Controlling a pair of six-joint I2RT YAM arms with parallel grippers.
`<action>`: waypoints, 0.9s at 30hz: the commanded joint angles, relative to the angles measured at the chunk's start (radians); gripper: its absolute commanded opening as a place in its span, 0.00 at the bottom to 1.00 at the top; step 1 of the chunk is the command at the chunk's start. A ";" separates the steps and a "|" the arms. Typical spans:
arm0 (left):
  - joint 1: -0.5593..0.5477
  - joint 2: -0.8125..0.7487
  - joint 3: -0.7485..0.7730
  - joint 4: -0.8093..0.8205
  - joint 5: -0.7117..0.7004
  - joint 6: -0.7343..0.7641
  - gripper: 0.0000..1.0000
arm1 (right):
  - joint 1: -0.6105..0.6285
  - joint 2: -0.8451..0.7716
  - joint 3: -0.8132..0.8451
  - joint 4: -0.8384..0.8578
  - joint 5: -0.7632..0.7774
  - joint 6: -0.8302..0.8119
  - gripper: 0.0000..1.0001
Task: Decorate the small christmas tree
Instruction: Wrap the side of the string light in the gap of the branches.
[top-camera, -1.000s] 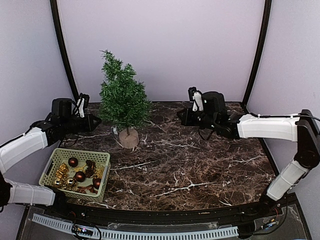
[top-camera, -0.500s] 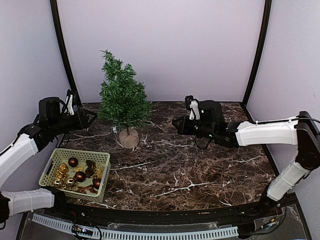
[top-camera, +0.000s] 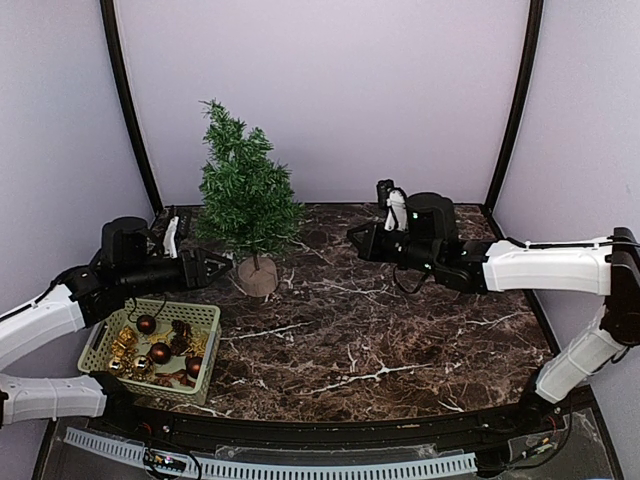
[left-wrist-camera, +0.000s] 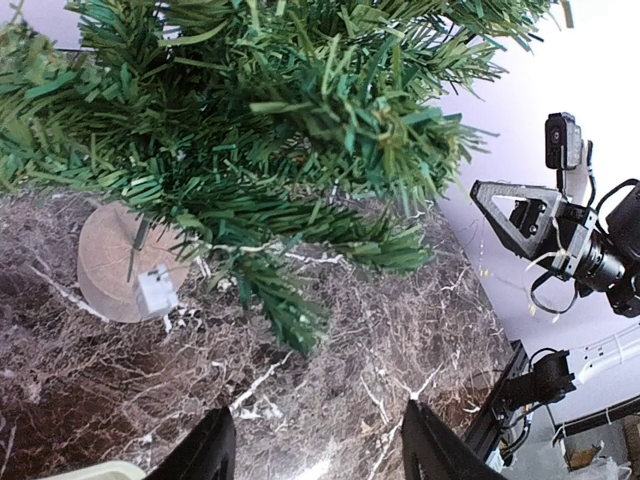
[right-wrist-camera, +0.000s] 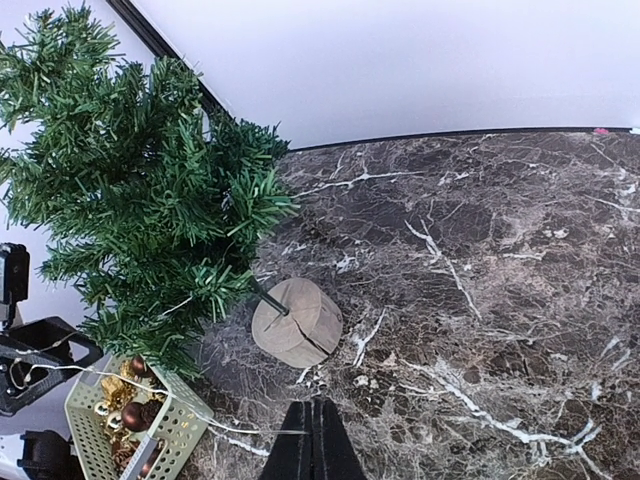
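**Left fingers** (top-camera: 216, 267): released and spread, nothing between them. They lie level over the far edge of the basket and point right at the foot of the tree, near it but apart from it.

**Basket** (top-camera: 170, 304): pale green lattice plastic, at the front left of the desk. It holds dark red balls (top-camera: 160, 352) and gold ornaments (top-camera: 124, 343).

**Small christmas tree** (top-camera: 245, 195): dark green and bristly, upright on a round tan wooden base (top-camera: 258, 277). It stands at the rear left of the desk, behind and right of the basket. No ornament can be made out on its branches.

**Desk** (top-camera: 400, 320): dark brown marble pattern with white veins.

**Right fingers** (top-camera: 355, 237): clenched tight on a thin pale wire, raised above the rear middle of the desk. They point left toward the tree, well apart from it.
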 joint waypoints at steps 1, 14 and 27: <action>-0.017 0.059 -0.002 0.139 0.023 -0.040 0.59 | 0.007 -0.017 0.018 0.027 0.020 -0.004 0.00; -0.022 0.189 0.034 0.201 -0.043 -0.036 0.29 | 0.008 -0.108 0.065 -0.006 0.024 -0.013 0.00; -0.022 0.169 0.020 0.141 -0.091 -0.030 0.00 | -0.026 -0.063 0.310 -0.091 0.164 -0.110 0.00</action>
